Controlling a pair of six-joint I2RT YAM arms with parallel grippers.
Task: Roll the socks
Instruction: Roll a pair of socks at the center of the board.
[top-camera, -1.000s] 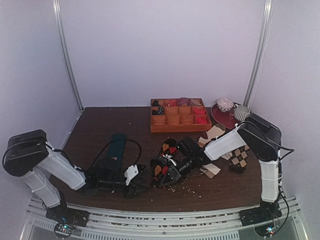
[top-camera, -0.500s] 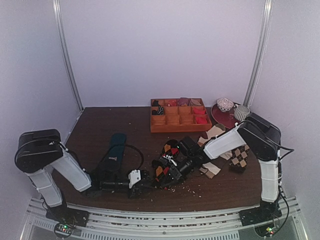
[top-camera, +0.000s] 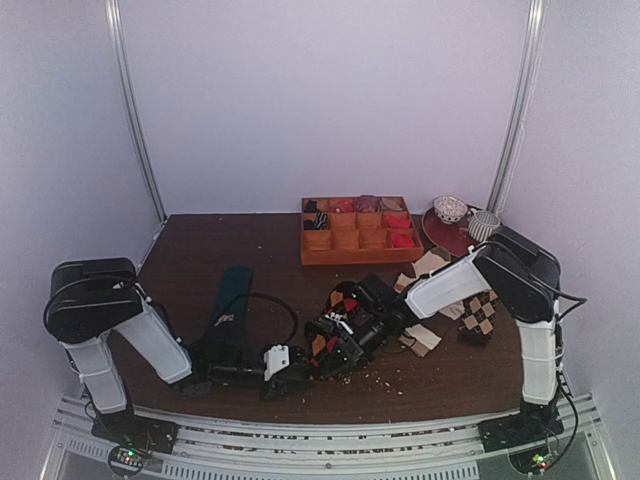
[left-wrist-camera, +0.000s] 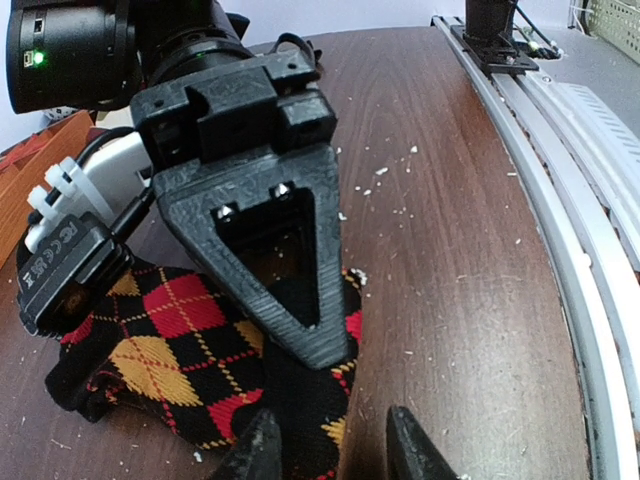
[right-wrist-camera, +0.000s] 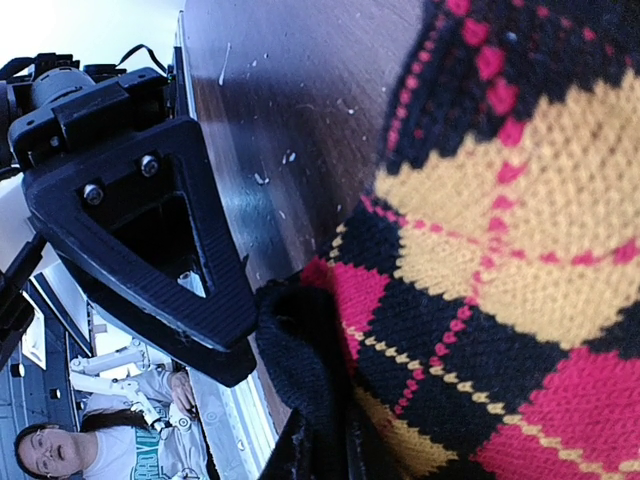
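Lately the left end effector (left-wrist-camera: 335, 455), fingers spread, has been brought across to the socks (top-camera: 338, 300), gripped on the worktop (top-camera: 200, 260) by the right end effector (top-camera: 327, 350); a handover seems likely.

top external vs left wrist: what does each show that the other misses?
Only top external: the teal sock, red plate, brown sock, and both arms whole.
Only left wrist: the left gripper up close, jaws apart at the edge of the argyle socks.
Both: the argyle socks, the right gripper at them, the table and scattered crumbs.
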